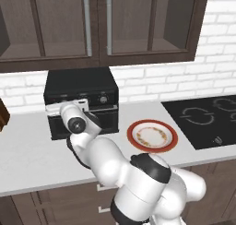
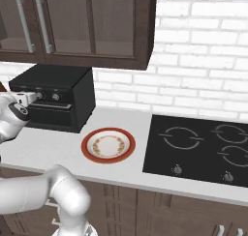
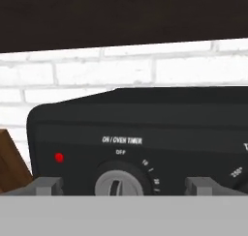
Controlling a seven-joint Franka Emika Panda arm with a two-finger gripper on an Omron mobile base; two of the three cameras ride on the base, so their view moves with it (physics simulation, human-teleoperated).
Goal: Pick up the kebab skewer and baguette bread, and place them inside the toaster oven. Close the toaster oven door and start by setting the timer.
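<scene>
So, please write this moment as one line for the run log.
phase: timer step | gripper: open, at timer knob | oven door: closed | plate: no food on it

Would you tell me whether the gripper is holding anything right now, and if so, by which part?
Nothing is held: the gripper is open, its fingertips either side of the timer knob on the toaster oven, not closed on it.

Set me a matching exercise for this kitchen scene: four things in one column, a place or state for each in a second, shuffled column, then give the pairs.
Things:
1. toaster oven door
2. plate
3. gripper
4. cooktop

Places or states:
A. open, astride the timer knob
B. shut
C. set into the counter, right of the plate
D. bare, on the counter beside the toaster oven

Pairs: 1-B, 2-D, 3-A, 4-C
</scene>
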